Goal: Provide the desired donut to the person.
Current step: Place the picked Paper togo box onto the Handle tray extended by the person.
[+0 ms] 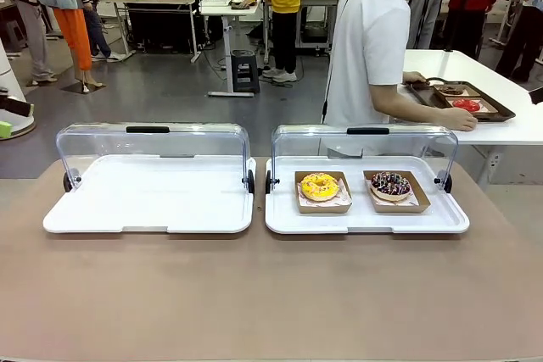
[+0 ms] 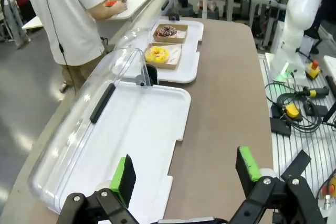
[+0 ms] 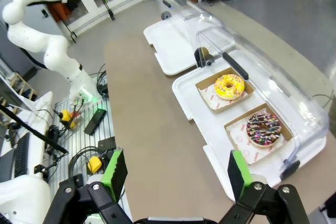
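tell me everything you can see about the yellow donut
The yellow donut is a ring with glossy yellow icing and small reddish flecks on top. It lies flat on printed paper in a shallow brown cardboard tray, the left of two such trays on the right-hand white display tray, whose clear lid is swung open behind it. Nothing else touches it.

Two white trays (image 1: 153,222) (image 1: 365,222) in the middle of the frame, two clear lids (image 1: 153,146) (image 1: 365,146), two donuts on the right white tray, one yellow donut (image 1: 320,186), one chocolate donut (image 1: 390,184), two brown paper boxes (image 1: 323,203) (image 1: 399,203), several people (image 1: 369,48) at upper right.
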Available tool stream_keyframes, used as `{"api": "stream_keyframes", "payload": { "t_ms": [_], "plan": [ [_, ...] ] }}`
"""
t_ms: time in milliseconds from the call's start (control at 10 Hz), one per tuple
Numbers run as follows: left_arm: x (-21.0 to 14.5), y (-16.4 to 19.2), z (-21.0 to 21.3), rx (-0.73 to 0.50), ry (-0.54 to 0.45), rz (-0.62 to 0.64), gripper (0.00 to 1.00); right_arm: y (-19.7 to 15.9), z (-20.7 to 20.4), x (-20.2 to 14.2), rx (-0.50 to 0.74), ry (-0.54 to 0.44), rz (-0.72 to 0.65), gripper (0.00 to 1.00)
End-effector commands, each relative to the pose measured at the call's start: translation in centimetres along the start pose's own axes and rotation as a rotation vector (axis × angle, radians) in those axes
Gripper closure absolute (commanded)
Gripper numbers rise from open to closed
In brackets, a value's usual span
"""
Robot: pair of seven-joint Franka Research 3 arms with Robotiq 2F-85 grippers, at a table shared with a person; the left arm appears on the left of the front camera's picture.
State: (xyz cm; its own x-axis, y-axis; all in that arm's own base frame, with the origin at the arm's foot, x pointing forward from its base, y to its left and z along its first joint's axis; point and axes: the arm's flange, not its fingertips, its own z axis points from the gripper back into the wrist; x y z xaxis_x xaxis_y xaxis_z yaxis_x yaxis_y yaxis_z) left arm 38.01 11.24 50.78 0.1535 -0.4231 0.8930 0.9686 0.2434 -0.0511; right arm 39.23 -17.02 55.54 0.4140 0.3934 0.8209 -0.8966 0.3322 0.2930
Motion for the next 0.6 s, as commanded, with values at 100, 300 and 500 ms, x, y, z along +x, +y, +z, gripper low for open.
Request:
{"api": "stream_keyframes", "payload": {
  "t_ms": [100, 300, 500],
  "plan": [
    [-2.0, 1.4, 2.1, -0.009, -0.097, -0.056, 0.00, 0.0, -0.1, 0.1, 0.004, -0.009, -0.003, 0.00],
    [-2.9, 1.0, 2.9, -0.011, -0.142, -0.101, 0.00, 0.0, -0.1, 0.1, 0.004, -0.009, -0.003, 0.00],
    [-2.9, 1.8, 2.8, 0.001, -0.159, -0.139, 0.00, 0.0, -0.1, 0.1, 0.004, -0.009, -0.003, 0.00]
  ]
}}
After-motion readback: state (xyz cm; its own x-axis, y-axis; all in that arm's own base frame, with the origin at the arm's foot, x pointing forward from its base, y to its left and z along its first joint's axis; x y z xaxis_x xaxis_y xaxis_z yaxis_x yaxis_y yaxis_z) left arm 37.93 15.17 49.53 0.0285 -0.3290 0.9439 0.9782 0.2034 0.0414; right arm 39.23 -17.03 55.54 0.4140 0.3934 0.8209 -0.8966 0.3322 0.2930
